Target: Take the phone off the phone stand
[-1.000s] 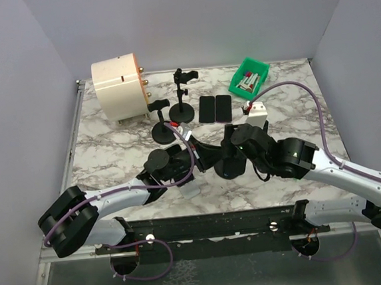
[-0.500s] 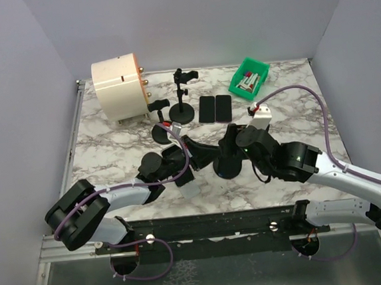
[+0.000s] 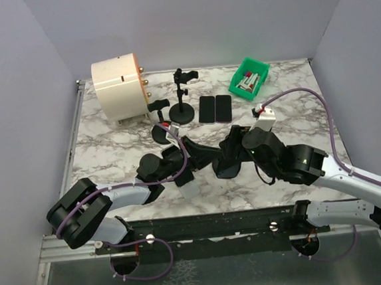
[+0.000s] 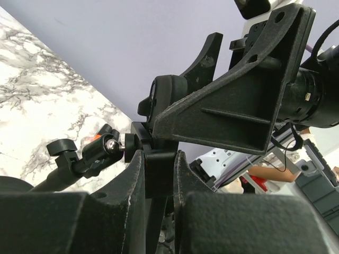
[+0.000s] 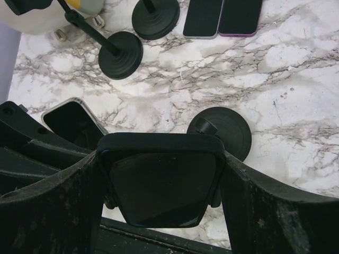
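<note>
**Pulling the phone off the phone stand while both arms are shifting**

Top view: I am watching the two tools meeting over the middle of the counter. Over the last second both arms are shifting only slightly and the two tools are staying almost in place. The left tool and right tool are not re-gripping, so I am reading this as the arms working against each other.

Left wrist view: my left tool is standing narrow, pinching the stand's black neck just beside its ball joint. It is bracing the stand.

Right wrist view: my right tool is standing wide, clamping the phone across its width, with both pads touching its edges. The phone is hanging above the counter, near the stand's round base. No cradle arm is showing around it, though its back is hidden. I am judging the separation as under way, not finished: the phone is still needing a clear lift away.
</note>
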`<state>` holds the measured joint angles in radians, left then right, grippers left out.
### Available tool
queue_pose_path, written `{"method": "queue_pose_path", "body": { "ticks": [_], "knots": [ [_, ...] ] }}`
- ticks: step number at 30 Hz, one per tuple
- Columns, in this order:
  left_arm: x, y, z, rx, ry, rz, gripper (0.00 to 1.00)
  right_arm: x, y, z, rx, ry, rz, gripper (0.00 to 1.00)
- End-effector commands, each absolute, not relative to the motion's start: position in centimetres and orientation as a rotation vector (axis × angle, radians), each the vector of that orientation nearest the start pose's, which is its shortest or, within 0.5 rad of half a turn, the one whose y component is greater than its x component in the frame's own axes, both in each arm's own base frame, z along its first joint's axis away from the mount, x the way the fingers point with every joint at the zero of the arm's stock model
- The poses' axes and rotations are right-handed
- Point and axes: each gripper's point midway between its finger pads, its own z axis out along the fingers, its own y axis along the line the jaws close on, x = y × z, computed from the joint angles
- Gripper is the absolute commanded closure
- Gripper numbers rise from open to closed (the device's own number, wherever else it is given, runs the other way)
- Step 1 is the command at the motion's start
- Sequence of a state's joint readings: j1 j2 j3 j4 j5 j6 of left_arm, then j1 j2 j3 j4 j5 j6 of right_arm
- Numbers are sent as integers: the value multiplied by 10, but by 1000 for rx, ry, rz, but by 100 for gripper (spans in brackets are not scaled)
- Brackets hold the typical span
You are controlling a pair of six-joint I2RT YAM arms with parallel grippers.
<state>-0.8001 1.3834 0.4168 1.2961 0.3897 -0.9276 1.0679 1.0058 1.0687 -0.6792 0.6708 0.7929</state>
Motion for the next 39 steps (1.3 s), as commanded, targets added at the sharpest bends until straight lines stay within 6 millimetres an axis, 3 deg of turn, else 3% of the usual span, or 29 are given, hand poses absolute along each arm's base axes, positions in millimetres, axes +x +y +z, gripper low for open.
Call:
{"method": "queue_pose_path", "body": {
  "ticks": [1,7,16,39],
  "knots": [
    [235,-320,208,124,1601,-1526,100,208,168,239,62,2092,239,100],
    [238,-327,208,143,1613,-1534,100,205,188,248,15,2062,390,100],
    [243,-329,202,131,1633,-1525,100,200,200,269,-11,2006,533,100],
    [251,-335,195,108,1664,-1514,100,179,237,286,-246,1938,769,100]
  ]
}}
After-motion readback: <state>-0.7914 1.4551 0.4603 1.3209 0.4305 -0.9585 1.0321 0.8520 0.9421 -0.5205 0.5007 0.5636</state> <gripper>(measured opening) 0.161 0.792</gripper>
